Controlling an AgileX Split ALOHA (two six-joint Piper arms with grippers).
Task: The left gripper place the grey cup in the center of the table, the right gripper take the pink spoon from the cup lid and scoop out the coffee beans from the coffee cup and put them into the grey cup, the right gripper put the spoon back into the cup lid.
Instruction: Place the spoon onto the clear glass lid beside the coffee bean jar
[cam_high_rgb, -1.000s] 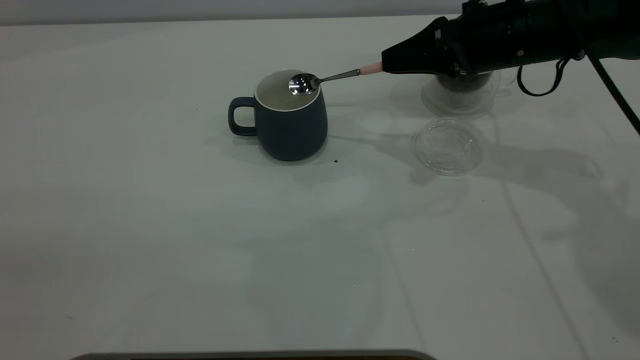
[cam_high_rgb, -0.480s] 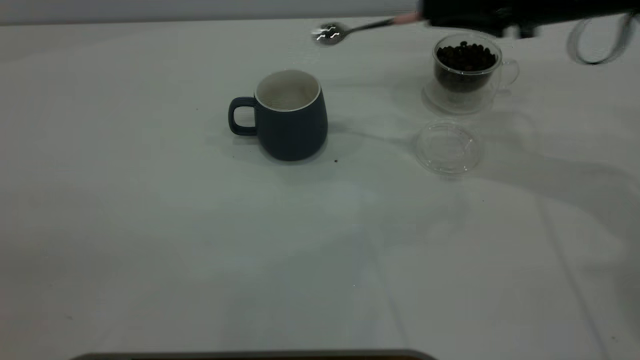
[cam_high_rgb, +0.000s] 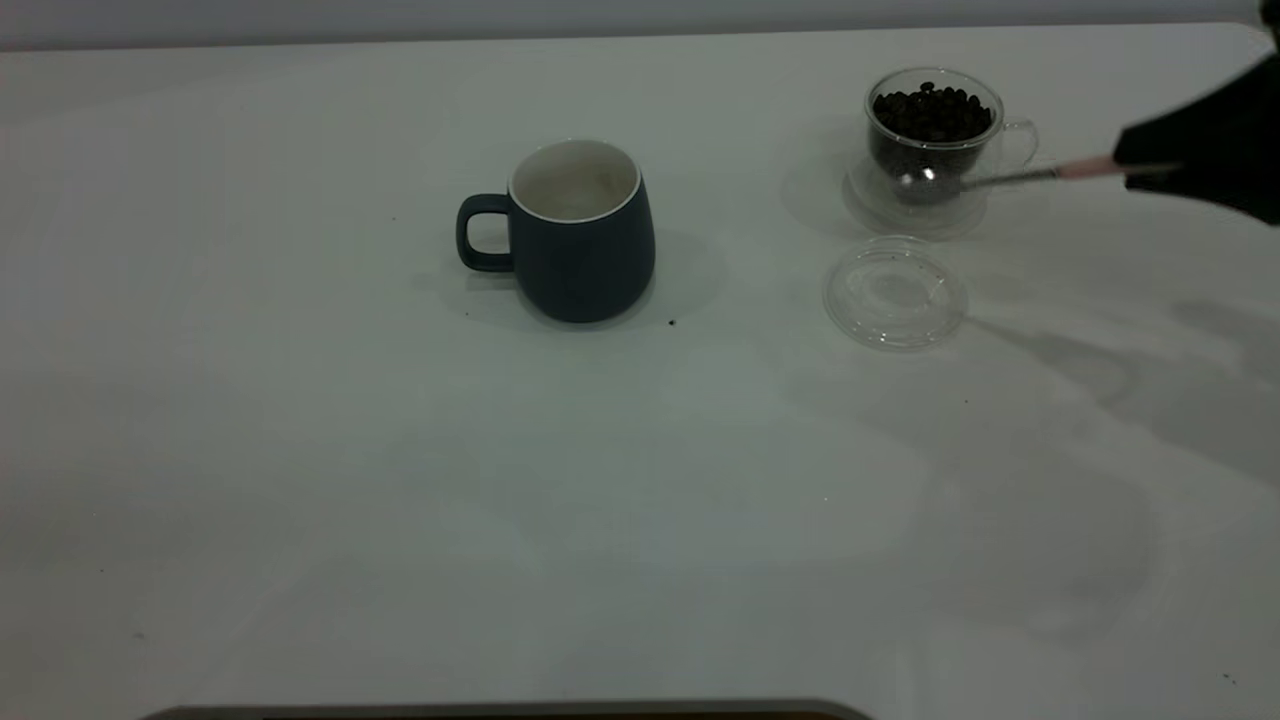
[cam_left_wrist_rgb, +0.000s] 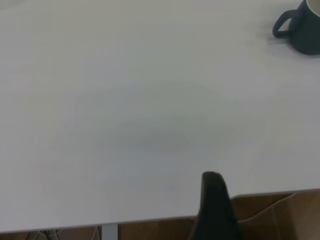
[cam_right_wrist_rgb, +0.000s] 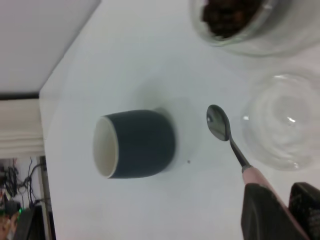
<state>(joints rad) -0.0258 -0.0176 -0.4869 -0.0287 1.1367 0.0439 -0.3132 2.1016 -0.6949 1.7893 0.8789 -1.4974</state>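
Observation:
The grey cup stands upright near the table's middle, handle to the left, and also shows in the right wrist view. The coffee cup holds coffee beans at the back right. The empty cup lid lies just in front of it. My right gripper at the right edge is shut on the pink spoon. The spoon's bowl looks empty and hovers in front of the coffee cup, near the lid. Only one finger of my left gripper shows, at the table's edge.
The white table has a few dark specks, one beside the grey cup. The table's edge and a brown surface below it show in the left wrist view.
The right gripper carried the spoon from over the grey cup up and away to the right. It now holds it well above the table in front of the coffee cup. The cups and lid have not moved.

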